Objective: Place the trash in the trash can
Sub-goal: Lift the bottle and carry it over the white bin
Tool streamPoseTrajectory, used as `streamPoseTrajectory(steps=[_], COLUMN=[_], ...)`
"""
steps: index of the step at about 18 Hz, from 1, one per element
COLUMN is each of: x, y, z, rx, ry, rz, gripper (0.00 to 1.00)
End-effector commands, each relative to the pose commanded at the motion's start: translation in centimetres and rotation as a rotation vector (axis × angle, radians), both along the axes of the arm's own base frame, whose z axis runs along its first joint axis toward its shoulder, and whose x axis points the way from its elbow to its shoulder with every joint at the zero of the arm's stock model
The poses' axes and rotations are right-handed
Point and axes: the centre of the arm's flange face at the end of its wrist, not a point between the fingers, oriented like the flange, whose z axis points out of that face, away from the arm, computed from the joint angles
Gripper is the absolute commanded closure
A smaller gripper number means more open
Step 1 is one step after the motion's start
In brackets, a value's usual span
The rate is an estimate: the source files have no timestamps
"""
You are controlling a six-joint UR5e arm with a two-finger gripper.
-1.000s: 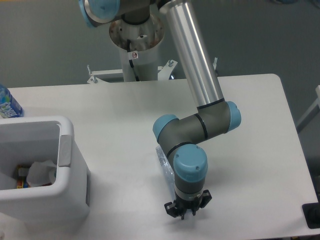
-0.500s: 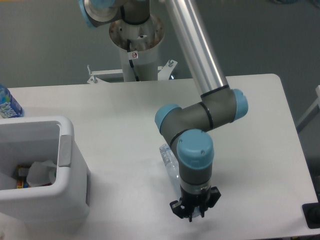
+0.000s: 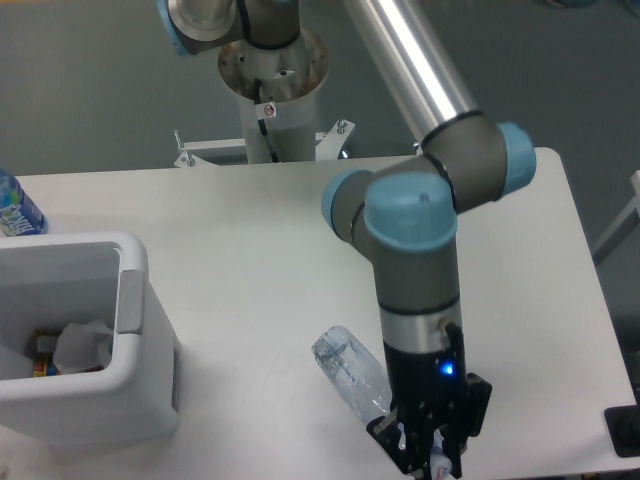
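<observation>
The clear plastic bottle (image 3: 350, 372) hangs tilted over the table's front, base up and to the left, its neck end reaching into my gripper (image 3: 426, 460). The gripper is near the bottom edge and looks shut on the bottle's neck; the fingertips and cap are mostly hidden by the wrist. The white paper wad (image 3: 82, 345) lies inside the white trash can (image 3: 130, 300) at the left edge, well left of the gripper.
A bottle with a bright blue label (image 3: 14, 208) stands at the far left behind the bin. Small coloured items lie in the bin beside the wad. The arm's base column (image 3: 270, 100) rises behind the table. The table's right edge is near the arm.
The wrist has risen toward the camera and shifted right. The clear bottle, earlier lying on the table behind the arm, now hangs tilted from the gripper.
</observation>
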Motion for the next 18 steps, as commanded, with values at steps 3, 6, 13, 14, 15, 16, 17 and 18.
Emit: streamPoseTrajectory(steps=[3, 6, 13, 14, 15, 16, 17, 18], x=[4.0, 7.6, 16.2, 17.2, 18.3, 19.4, 20.5, 21.4], y=[0.3, 0.7, 2.4, 2.5, 2.1, 2.3, 2.3, 2.6], z=[4.2, 6.9, 10.9, 11.4, 12.5, 12.7, 13.3, 13.3], rx=[0.041, 0.07, 0.11, 0.115, 0.128, 0.131, 0.138, 0.139], ry=[0.036, 0.056, 0.095, 0.099, 0.107, 0.108, 0.114, 0.111], rz=[-0.036, -0.072, -0.181, -0.192, -0.201, -0.216, -0.229, -0.242], gripper=[0.86, 0.86, 0.86, 0.86, 0.86, 0.86, 0.86, 0.86])
